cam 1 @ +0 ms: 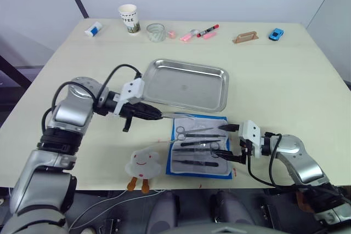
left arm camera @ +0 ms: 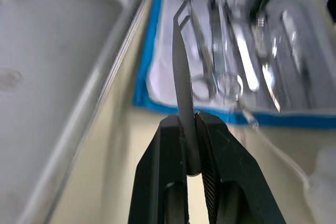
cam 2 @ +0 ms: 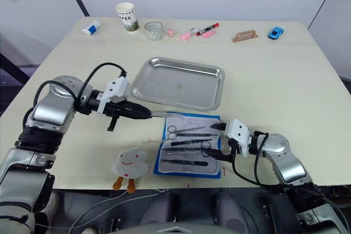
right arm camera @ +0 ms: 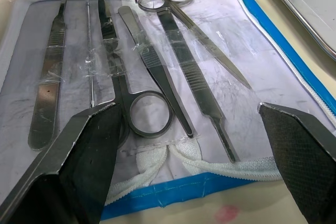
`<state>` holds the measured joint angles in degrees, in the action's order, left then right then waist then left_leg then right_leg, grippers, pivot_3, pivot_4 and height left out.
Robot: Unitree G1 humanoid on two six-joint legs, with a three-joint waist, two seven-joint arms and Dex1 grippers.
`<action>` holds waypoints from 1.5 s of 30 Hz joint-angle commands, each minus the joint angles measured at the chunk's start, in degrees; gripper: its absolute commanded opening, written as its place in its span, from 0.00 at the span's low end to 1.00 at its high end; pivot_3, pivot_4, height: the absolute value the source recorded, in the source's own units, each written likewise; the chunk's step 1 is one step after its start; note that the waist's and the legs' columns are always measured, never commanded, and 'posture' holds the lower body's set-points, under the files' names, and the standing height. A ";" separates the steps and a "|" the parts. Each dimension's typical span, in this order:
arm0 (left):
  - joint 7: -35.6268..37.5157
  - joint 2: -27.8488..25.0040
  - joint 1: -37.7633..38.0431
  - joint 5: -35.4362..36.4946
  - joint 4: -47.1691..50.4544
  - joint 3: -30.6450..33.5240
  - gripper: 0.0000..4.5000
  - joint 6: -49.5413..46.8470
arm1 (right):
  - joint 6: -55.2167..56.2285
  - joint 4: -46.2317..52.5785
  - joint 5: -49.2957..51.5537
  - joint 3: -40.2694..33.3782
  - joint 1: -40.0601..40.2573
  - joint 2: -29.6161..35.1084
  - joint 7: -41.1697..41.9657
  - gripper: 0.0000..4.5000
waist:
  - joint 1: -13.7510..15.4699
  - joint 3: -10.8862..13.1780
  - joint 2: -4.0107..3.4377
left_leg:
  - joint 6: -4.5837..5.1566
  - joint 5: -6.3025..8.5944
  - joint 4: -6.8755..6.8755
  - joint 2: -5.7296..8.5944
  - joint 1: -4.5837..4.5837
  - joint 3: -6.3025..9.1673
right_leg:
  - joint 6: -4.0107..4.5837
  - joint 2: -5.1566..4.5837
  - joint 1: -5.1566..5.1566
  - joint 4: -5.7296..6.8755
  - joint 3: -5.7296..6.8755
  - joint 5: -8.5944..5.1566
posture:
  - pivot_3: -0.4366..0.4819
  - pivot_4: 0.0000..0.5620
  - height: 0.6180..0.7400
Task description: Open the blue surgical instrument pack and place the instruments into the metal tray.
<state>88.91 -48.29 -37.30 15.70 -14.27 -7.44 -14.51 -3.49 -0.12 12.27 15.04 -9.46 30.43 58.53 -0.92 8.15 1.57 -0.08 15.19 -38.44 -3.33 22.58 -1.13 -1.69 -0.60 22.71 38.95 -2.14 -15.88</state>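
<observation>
While left claw [cam 1: 156, 114] grips forceps [left arm camera: 184, 72], tray-side [cam 1: 186, 85]

1. The metal tray [cam 1: 186, 83] is shiny, smooth steel.
2. The blue surgical instrument pack [right arm camera: 273, 40] looks like cloth with a clear, glossy, crinkled plastic lining.
3. The instruments [right arm camera: 157, 72] are polished metal, some handles ribbed.
4. The table [cam 1: 285, 80] is matt, possibly laminate.

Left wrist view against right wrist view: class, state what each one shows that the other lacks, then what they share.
Left wrist: the left gripper shut on a slim dark instrument, beside much of the metal tray. Right wrist: the right gripper open over ring-handled scissors. Both: the opened blue surgical instrument pack with instruments in it.
</observation>
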 commanded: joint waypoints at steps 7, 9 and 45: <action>-18.47 6.04 -0.47 5.78 4.00 10.10 0.02 -11.03 | -1.89 -5.08 -5.63 3.73 2.74 0.27 -1.98 1.00 | 0.03 -0.09 0.12 | 0.00 0.00 0.00 0.00 0.00 0.02 | 0.00 0.00 -0.01 0.01 0.01 0.00 | 0.48 0.27 0.90; -25.26 7.75 -0.89 4.41 4.56 10.79 0.02 -12.55 | -1.83 -5.18 -5.62 3.80 2.70 0.20 -1.96 1.00 | -0.02 -0.11 0.16 | 0.00 0.00 0.00 0.00 0.00 0.02 | 0.00 0.00 -0.01 0.01 0.01 0.00 | 0.48 0.27 0.90; -68.25 23.71 -9.40 -12.28 -8.77 7.68 0.02 -30.84 | -0.84 -6.04 -6.17 4.15 2.63 -0.79 -2.80 1.00 | -0.14 -0.36 0.43 | -0.02 0.00 0.10 0.00 -0.12 0.02 | 0.01 0.00 -0.06 0.02 -0.03 0.01 | 0.48 0.27 0.90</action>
<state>20.40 -24.49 -45.37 3.52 -23.20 0.00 -46.02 -2.14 -0.95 11.97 15.34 -9.14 29.52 57.80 -1.06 7.78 2.00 -0.09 15.18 -38.34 -3.32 22.45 -1.11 -1.68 -0.61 22.66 38.97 -2.17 -15.87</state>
